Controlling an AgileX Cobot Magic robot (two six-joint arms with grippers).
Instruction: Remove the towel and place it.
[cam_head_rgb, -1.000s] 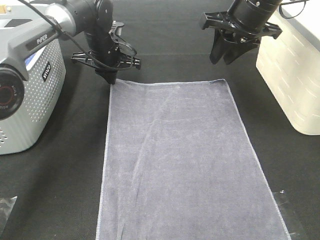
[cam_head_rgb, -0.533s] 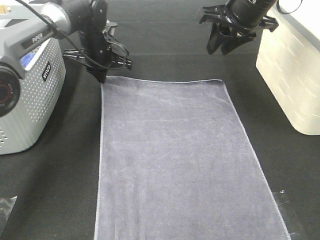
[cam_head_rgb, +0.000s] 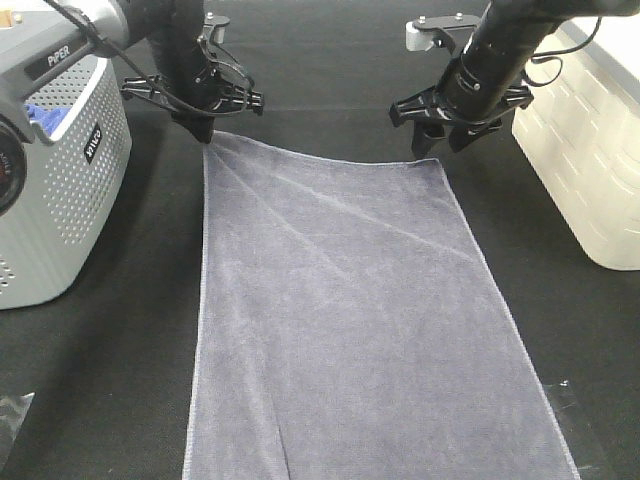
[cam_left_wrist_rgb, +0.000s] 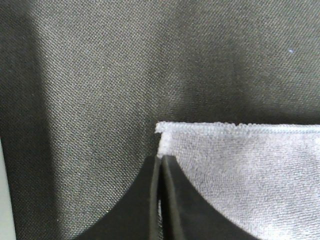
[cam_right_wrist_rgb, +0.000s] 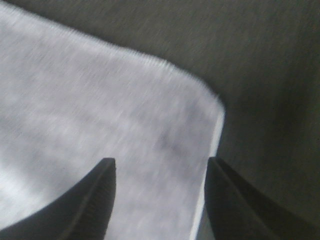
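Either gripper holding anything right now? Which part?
The left gripper pinches the towel at its far left corner, by the hem. The right gripper is open over the far right corner and holds nothing.

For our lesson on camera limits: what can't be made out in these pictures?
Near end of the towel: high view, cut off by the bottom edge.
Its pinched bit: left wrist view, behind the shut jaws.
Its weave: right wrist view, blurred.
Inside the basket: high view, mostly behind its wall.
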